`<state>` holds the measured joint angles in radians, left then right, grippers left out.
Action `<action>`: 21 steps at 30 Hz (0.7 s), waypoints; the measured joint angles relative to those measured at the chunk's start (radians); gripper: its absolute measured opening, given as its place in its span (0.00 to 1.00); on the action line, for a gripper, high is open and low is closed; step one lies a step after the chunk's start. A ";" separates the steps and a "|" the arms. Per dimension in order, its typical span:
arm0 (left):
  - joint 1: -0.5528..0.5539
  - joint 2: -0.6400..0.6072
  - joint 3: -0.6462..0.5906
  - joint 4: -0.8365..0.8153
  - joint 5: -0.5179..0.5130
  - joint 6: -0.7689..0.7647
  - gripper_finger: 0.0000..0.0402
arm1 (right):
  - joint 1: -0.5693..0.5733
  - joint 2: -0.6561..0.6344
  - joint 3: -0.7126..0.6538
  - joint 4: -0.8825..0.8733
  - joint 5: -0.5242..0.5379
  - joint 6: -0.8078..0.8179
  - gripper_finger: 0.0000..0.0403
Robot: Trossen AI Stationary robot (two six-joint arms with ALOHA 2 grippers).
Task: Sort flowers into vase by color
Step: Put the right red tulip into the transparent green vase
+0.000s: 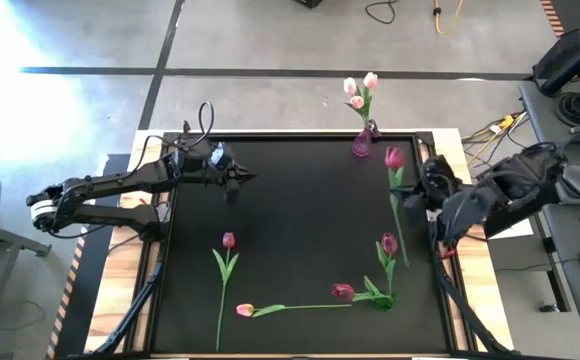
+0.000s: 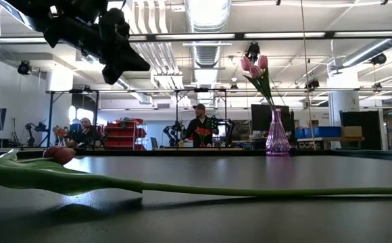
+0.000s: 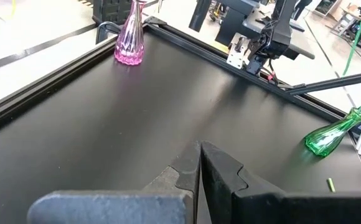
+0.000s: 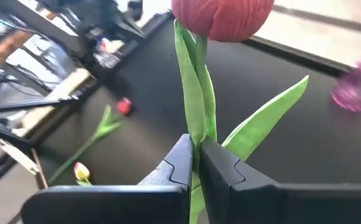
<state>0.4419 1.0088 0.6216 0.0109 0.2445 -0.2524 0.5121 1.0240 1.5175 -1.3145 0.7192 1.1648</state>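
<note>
My right gripper (image 1: 411, 196) is at the table's right side, shut on a magenta tulip (image 1: 394, 157). A pink vase (image 1: 361, 143) at the far edge holds three pale pink tulips (image 1: 360, 90). A green vase (image 1: 381, 298) near the right near corner holds magenta tulips (image 1: 388, 243). One magenta tulip (image 1: 228, 240) and one pale pink tulip (image 1: 244, 310) lie flat on the table. My left gripper (image 1: 238, 180) hangs shut above the table's far left part and touches nothing. My right gripper pinches the magenta tulip's stem (image 4: 197, 138) between its two fingers, below the head (image 4: 223, 15) and beside a long leaf (image 4: 264, 121). It reaches in from the table's right, fingers across the stem. The head stands clear of the table; the stem's lower end (image 1: 405, 258) points toward the near edge.
The table is a black mat with a raised frame (image 1: 270, 135). The pale tulip's stem (image 2: 203, 190) runs across the near part toward the green vase. The middle of the mat is bare. People and benches show in the room beyond the table (image 2: 199, 121).
</note>
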 joint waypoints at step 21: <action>0.000 -0.003 0.000 -0.004 0.002 -0.019 0.00 | 0.390 0.172 -0.008 -0.176 0.321 0.564 0.03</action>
<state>0.4419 1.0058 0.6212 0.0071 0.2462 -0.2710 0.9022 1.1965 1.5097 -1.4908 1.0403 1.7292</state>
